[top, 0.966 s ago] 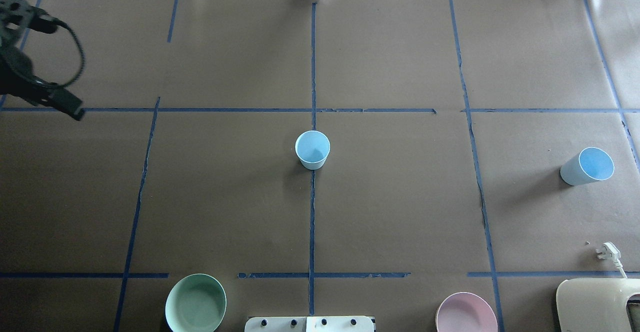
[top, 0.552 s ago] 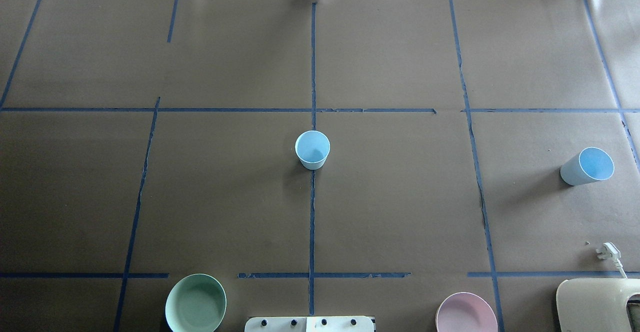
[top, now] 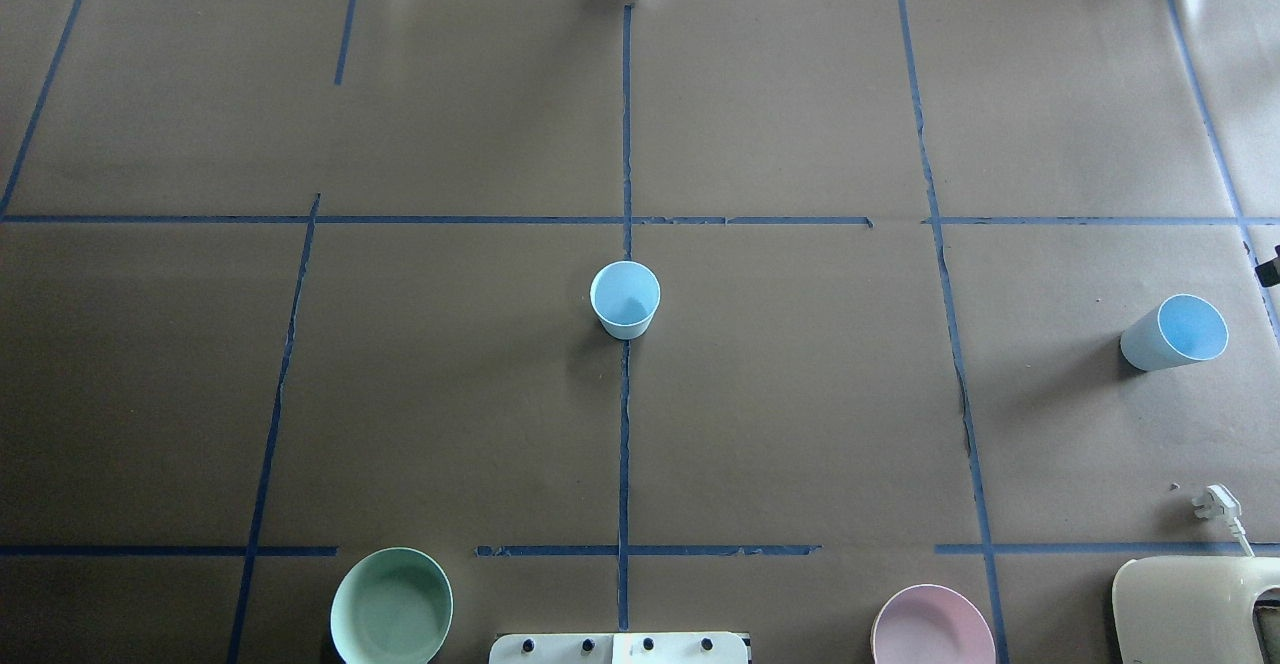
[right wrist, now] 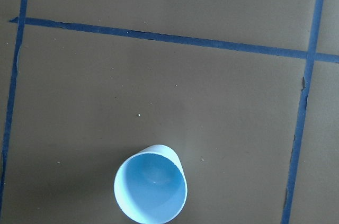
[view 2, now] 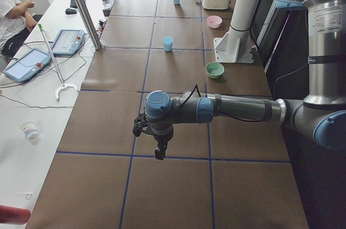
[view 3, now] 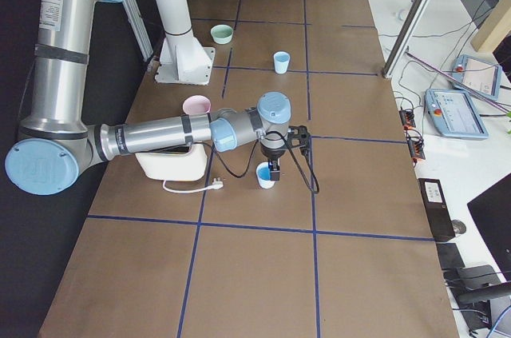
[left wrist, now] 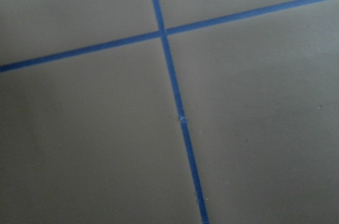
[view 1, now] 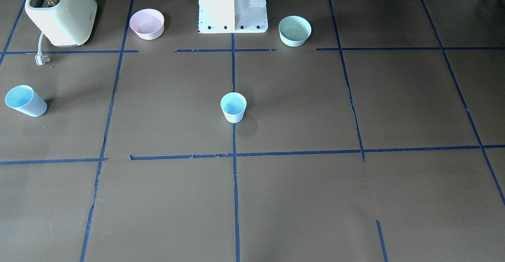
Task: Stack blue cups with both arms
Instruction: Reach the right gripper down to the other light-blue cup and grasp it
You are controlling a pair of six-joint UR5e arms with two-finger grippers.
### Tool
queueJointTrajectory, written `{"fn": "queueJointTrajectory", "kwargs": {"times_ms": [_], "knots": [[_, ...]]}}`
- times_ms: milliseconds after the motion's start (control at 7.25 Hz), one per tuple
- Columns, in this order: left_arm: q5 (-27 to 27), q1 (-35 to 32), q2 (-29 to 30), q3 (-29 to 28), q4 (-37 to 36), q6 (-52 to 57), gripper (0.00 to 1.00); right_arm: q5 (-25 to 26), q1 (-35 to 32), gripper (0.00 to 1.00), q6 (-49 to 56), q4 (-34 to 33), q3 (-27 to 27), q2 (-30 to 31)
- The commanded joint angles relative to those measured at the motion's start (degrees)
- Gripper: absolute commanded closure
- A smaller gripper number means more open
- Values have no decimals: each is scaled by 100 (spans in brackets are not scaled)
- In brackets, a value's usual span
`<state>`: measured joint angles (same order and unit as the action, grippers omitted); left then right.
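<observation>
One blue cup [top: 625, 299] stands upright at the table's centre, on a blue tape line; it also shows in the front view [view 1: 233, 107]. The second blue cup [top: 1175, 332] stands at the far right and shows from above in the right wrist view [right wrist: 151, 189]. In the exterior right view, my right gripper [view 3: 274, 170] hangs just above this cup [view 3: 264, 176]; I cannot tell whether it is open or shut. My left gripper [view 2: 159, 153] hovers over bare table far to the left, and I cannot tell its state. The left wrist view shows only tape lines.
A mint-green bowl [top: 391, 606] and a pink bowl [top: 932, 626] sit near the white pedestal [view 1: 232, 5]. A cream toaster [top: 1195, 609] with its loose plug [top: 1215, 504] stands near the right cup. Tablets lie on the side bench [view 2: 32, 64].
My left arm has left the overhead view at its left edge. A dark sliver has appeared at the overhead view's right edge, above the right cup. Neither cup has moved.
</observation>
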<state>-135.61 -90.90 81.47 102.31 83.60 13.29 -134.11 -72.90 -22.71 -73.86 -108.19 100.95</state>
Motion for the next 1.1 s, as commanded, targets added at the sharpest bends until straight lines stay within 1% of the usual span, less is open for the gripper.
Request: {"fn": "queueJointTrajectory", "kwargs": {"times_ms": [0,138,276,552,690,828,966], "knots": [[-141,-24,-78,-18,60,7,0,375,476,0,-840,1554,698,215],[-141,-15,-105,-9,60,7,0,386,583,0,-963,1968,1059,162],[-141,-15,-114,8,60,7,0,395,706,1,-1251,2007,1063,127],[-141,-15,-114,35,60,7,0,509,926,2,-1324,2008,1072,118],[-141,-15,-166,61,60,7,0,535,1040,7,-1315,2008,1141,135],[-150,-15,-166,26,60,7,0,527,1111,19,-1298,2008,1159,135],[-150,-15,-166,35,60,7,0,535,1164,57,-1324,2008,1168,127]]}}
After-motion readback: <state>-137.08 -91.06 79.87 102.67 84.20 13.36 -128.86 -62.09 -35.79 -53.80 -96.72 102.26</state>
